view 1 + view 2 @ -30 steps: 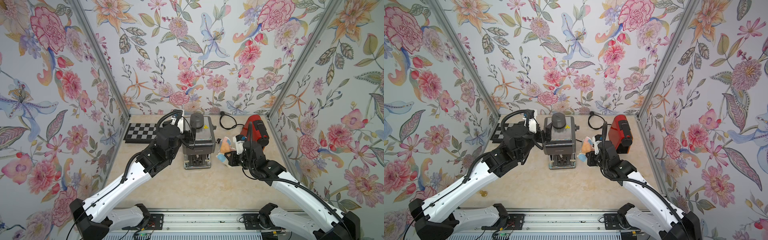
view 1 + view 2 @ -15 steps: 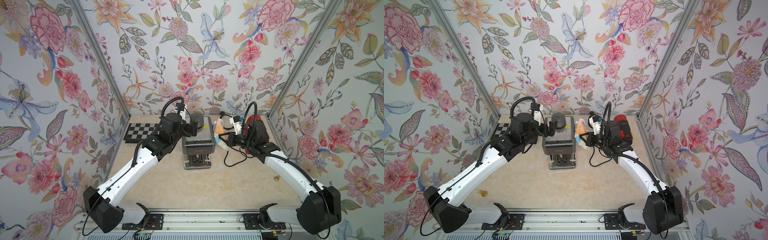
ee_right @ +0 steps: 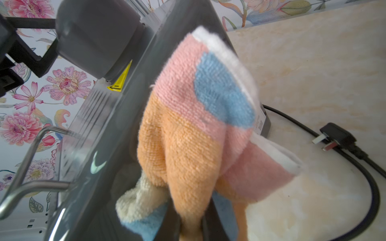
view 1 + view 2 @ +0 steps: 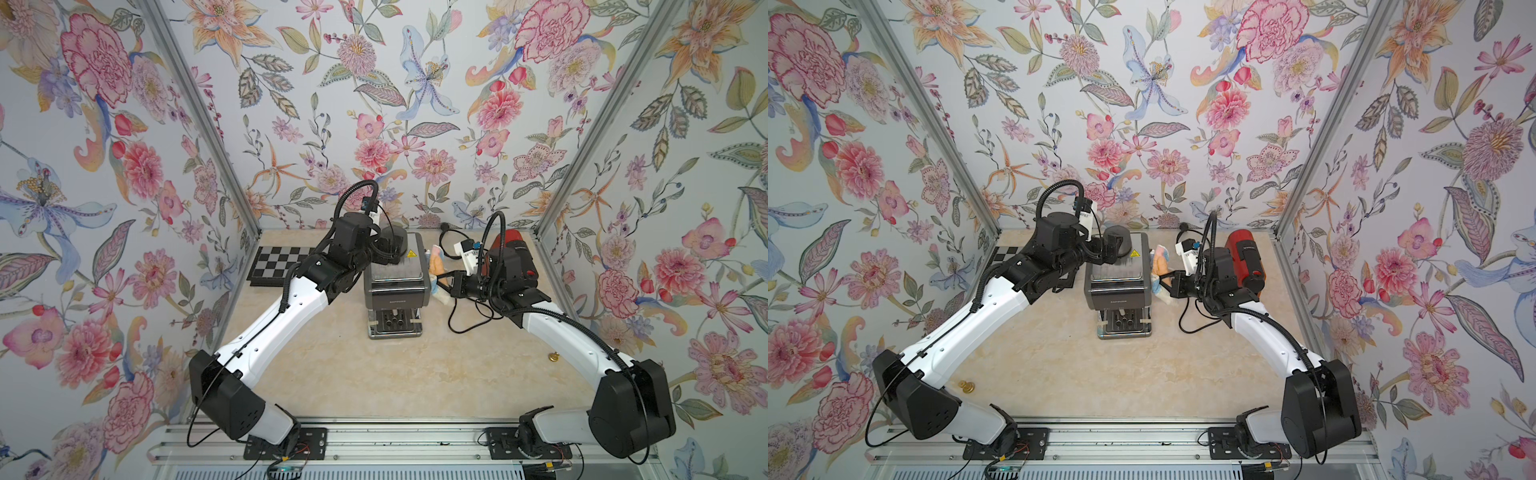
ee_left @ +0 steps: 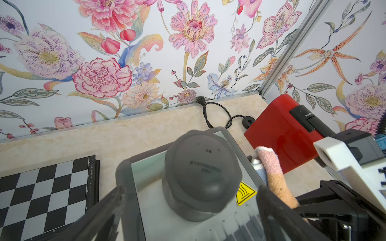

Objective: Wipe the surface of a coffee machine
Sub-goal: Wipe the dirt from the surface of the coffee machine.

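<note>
A grey coffee machine (image 4: pixel 394 293) (image 4: pixel 1119 295) stands mid-table, with a round grey cap (image 5: pixel 200 177) on its top. My left gripper (image 5: pixel 191 194) is open. Its fingers (image 5: pixel 117 200) straddle the cap with a gap on each side. My right gripper (image 3: pixel 191 229) is shut on a pink, orange and blue cloth (image 3: pixel 198 125). The cloth (image 4: pixel 438 259) (image 4: pixel 1160 262) lies against the machine's right side wall, near its upper back edge. It hides the right gripper's fingertips.
A red coffee machine (image 4: pixel 513 257) stands close behind the right wrist. A black power cable (image 4: pixel 469 316) loops on the table beside the grey machine, and its plug (image 3: pixel 334 135) lies loose. A chequered board (image 4: pixel 280 266) lies at back left. A small brass piece (image 4: pixel 552 356) sits near the right wall.
Both arms have moved towards the back wall. The left gripper went from the machine's left side down around its top cap. The cloth moved back along the machine's right side.
</note>
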You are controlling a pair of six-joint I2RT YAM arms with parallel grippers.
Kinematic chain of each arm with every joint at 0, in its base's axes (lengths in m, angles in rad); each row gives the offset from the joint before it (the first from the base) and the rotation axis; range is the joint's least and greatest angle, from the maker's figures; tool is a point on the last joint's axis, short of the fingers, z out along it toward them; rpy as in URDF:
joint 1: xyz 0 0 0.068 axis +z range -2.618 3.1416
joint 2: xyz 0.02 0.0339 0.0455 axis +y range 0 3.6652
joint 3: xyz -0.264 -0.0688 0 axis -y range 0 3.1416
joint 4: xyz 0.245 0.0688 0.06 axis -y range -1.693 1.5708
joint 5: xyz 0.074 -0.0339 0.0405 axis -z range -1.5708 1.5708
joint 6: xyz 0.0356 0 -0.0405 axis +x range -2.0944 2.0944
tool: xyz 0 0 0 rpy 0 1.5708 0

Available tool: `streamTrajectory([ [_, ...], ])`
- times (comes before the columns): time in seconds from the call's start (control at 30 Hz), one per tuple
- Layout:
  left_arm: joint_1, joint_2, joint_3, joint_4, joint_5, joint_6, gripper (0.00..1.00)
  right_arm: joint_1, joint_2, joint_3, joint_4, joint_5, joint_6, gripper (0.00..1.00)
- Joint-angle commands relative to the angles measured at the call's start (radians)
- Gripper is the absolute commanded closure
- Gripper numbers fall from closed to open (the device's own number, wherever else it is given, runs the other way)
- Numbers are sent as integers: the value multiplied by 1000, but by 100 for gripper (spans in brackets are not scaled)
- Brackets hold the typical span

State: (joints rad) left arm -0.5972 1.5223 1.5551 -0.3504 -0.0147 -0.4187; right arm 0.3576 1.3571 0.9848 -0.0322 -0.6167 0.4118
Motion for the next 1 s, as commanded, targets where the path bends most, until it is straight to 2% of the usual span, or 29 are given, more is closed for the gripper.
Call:
streamTrajectory([
  [0.0, 16, 78, 84, -56, 22, 31, 1, 11, -63, 17, 43, -39, 11, 100],
  [0.37, 15, 211, 173, -122, -14, 25, 2, 6, -96, 29, 28, -37, 1, 100],
  [0.57, 14, 189, 112, -80, -10, 3, 22, -2, -82, 28, 18, -41, -11, 100],
  [0.63, 14, 179, 87, -58, -6, 1, 31, -1, -82, 29, 18, -48, -12, 100],
  [0.77, 14, 180, 80, -57, -1, 15, 43, 0, -88, 69, 16, -79, -10, 100],
  [0.97, 17, 150, 40, -47, 2, 142, 47, 17, -32, 44, 22, -112, -9, 100],
])
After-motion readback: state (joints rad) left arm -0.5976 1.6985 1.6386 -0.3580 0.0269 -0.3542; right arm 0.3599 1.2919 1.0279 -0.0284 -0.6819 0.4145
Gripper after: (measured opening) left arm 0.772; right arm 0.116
